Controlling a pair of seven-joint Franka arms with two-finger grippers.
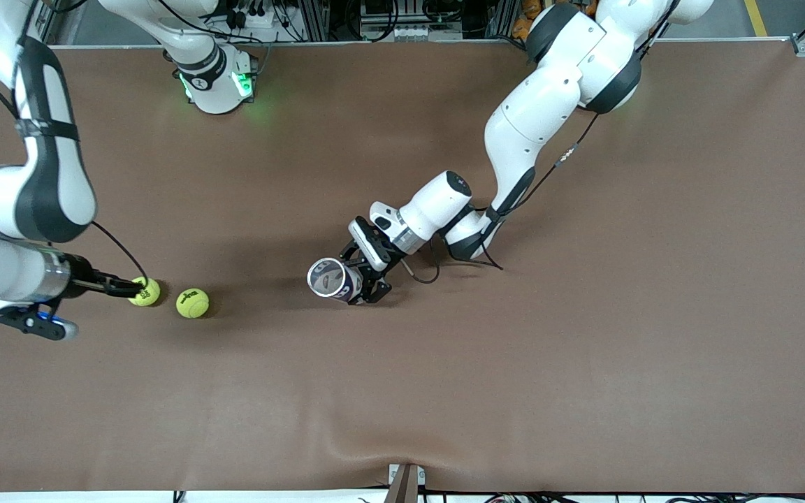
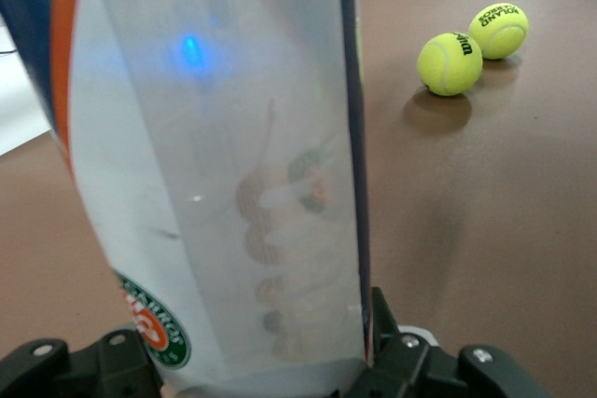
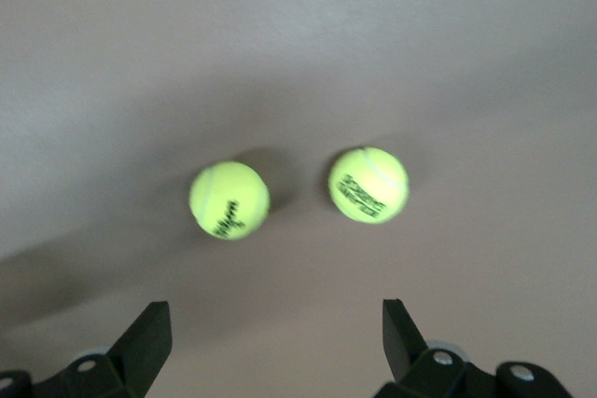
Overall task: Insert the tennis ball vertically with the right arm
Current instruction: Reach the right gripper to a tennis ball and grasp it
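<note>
Brown matting covers the whole table (image 1: pixel 584 349), and I have little else on it besides my two arms and the task pieces. My left gripper (image 1: pixel 364 276) sits near the middle of the table, jaws clenched on a tennis ball can (image 1: pixel 330 278); I judge the can is tilted well over with its open mouth facing sideways toward the balls, since the front camera sees the rim at a slant. In the left wrist view the can's clear wall with its Roland Garros label (image 2: pixel 154 328) fills the frame between the fingers, which tells me the grip is low on the tube, probably to steady it as a fixed target. Two tennis balls lie toward the right arm's end of the table, just beside each other: one (image 1: pixel 145 291) right at the tip of my right gripper (image 1: pixel 126 286), the other (image 1: pixel 193 303) a little closer to the can. In the right wrist view the fingers (image 3: pixel 145 347) stand spread wide with both balls (image 3: pixel 229 199) (image 3: pixel 368 185) ahead of them and nothing between the pads, so no ball is held. I read this as the approach before the pick, with the whole carry and the drop into the can not yet done.
</note>
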